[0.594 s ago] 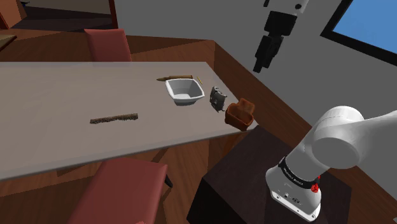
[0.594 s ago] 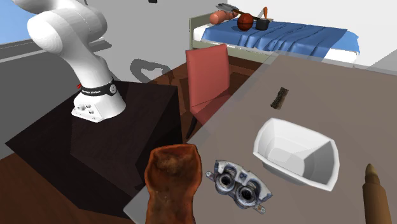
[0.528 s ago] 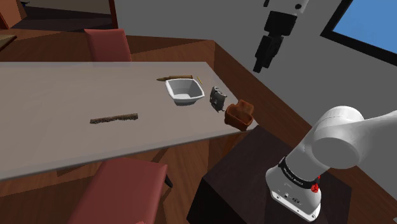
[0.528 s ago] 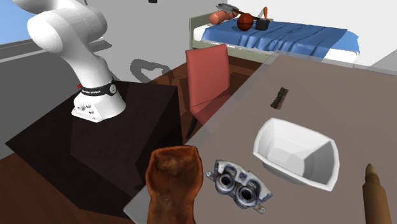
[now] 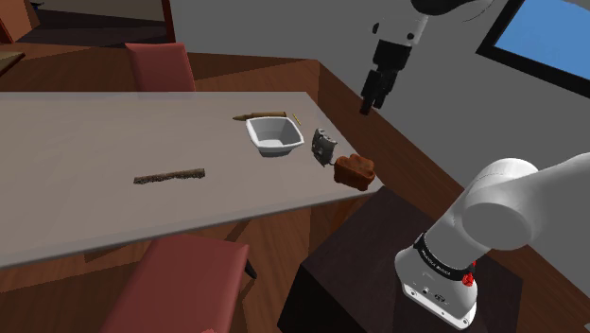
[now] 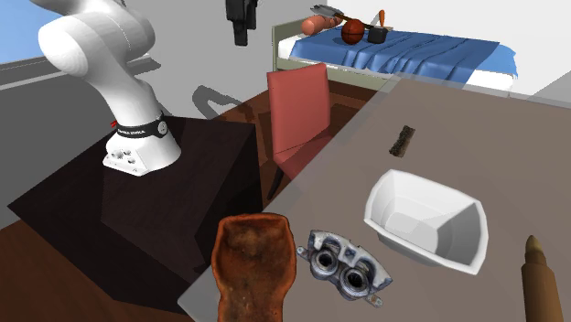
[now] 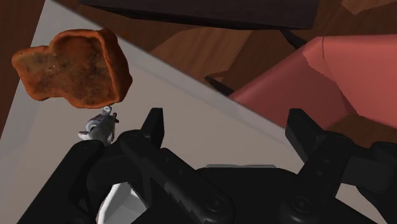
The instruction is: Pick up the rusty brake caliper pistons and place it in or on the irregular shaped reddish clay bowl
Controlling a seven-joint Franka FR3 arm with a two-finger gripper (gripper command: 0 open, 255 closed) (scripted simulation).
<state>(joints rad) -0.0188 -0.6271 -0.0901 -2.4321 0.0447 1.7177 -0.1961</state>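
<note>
The brake caliper (image 5: pixel 322 147) is a grey metal piece with two round bores. It lies on the table between the white bowl and the reddish clay bowl (image 5: pixel 354 171), which sits at the table's corner. Both show close up in the second exterior view, caliper (image 6: pixel 344 265) to the right of the clay bowl (image 6: pixel 253 265). My gripper (image 5: pixel 367 102) hangs high above the table's edge near the corner, well apart from both. In the wrist view the gripper (image 7: pixel 226 130) is open with nothing between its fingers; the clay bowl (image 7: pixel 73 67) and caliper (image 7: pixel 100 127) lie off to one side.
A white bowl (image 5: pixel 275 134) stands next to the caliper, with a brown wooden roller (image 5: pixel 255 116) behind it. A rough stick (image 5: pixel 168 176) lies mid-table. Red chairs (image 5: pixel 161 66) (image 6: pixel 300 110) stand at the table's sides. The dark stand (image 6: pixel 156 192) is beside the corner.
The gripper has swung down and toward the shoulder view's left, coming into the second exterior view's top. The clay bowl now sits lower and flatter at the corner.
</note>
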